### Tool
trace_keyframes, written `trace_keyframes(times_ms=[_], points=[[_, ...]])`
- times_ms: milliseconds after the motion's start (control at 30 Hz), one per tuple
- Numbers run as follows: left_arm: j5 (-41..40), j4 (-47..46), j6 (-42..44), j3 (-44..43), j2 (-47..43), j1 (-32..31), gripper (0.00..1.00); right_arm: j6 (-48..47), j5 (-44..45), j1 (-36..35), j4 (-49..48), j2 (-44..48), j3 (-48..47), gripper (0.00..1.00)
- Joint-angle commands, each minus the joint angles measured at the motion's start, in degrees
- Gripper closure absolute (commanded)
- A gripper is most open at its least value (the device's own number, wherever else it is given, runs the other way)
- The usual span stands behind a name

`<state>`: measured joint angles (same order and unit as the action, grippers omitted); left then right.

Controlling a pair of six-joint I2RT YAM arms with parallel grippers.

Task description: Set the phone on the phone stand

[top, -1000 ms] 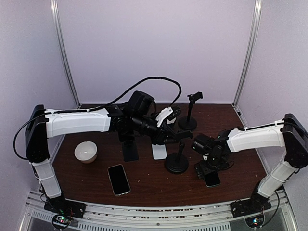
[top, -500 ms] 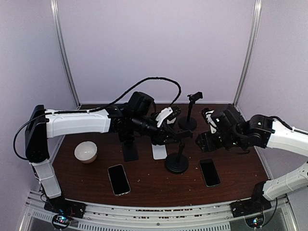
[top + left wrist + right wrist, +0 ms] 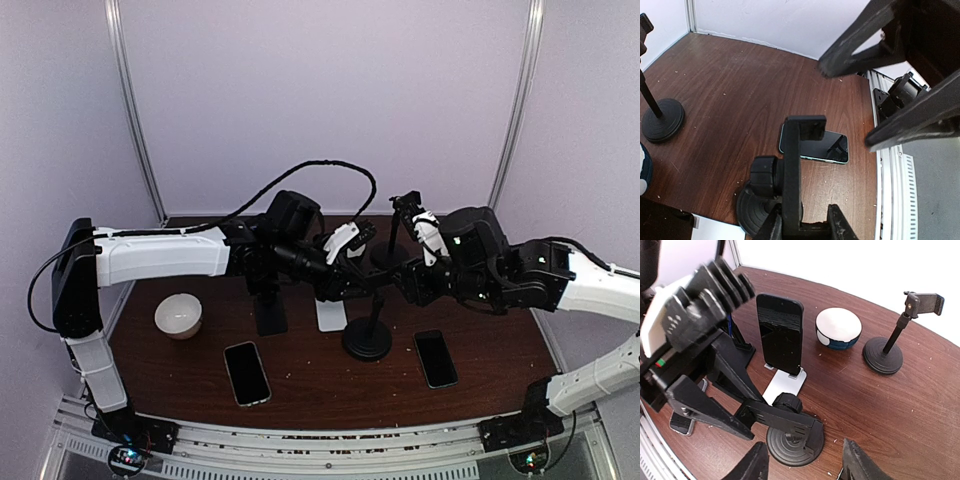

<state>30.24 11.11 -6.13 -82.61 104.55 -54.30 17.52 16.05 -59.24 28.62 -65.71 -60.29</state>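
**Black clamp stand being braced; phone not yet lifted**

Black stand bracket is sitting clenched between the fingers of the left gripper (image 3: 807, 227). It is bracing the phone stand (image 3: 792, 165) by the clamp bracket at its head, probably so the head is not swivelling when a phone goes in. The wrist view is cropping the fingertips, so the exact contact is uncertain. The right gripper (image 3: 805, 466) is hovering above the stand's round base, jaws parted, nothing between them. The phone (image 3: 436, 358) is lying flat on the table (image 3: 500, 350), just right of that base and apart from both grippers. Judgement: the pick is outstanding. A second phone (image 3: 247, 372) is lying front-left, well apart from the stand.
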Motion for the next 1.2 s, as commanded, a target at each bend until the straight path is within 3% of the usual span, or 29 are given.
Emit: trace_keyframes(times_ms=[0, 167, 333, 567, 700, 900, 1167], points=[[-1.0, -1.8, 0.6, 0.0, -1.5, 0.4, 1.0, 0.0, 2.8, -0.1, 0.8, -3.5, -0.7, 0.51], [-1.2, -1.7, 0.6, 0.3, -1.4, 0.4, 1.0, 1.0, 4.2, -0.1, 1.2, -4.2, 0.6, 0.57], [-1.1, -1.7, 0.7, 0.2, -1.3, 0.4, 1.0, 1.7, 5.1, 0.1, 0.9, -4.9, 1.1, 0.73], [-1.1, -1.2, 1.2, -0.1, -1.3, 0.4, 1.0, 2.2, 5.7, 1.4, 1.9, -6.4, 1.0, 0.73], [-0.9, -1.2, 1.3, 0.1, -1.2, 0.4, 1.0, 2.1, 5.4, 1.7, 1.4, -6.3, 0.8, 0.79], [0.0, -0.3, 2.0, 0.0, -1.2, 0.4, 1.0, 3.6, 6.2, 3.4, 2.5, -5.9, 1.1, 1.0], [-0.4, 2.3, 3.6, -0.3, -2.2, 0.5, 1.0, 7.8, 10.1, 9.7, 7.8, -3.4, 3.9, 1.0]])
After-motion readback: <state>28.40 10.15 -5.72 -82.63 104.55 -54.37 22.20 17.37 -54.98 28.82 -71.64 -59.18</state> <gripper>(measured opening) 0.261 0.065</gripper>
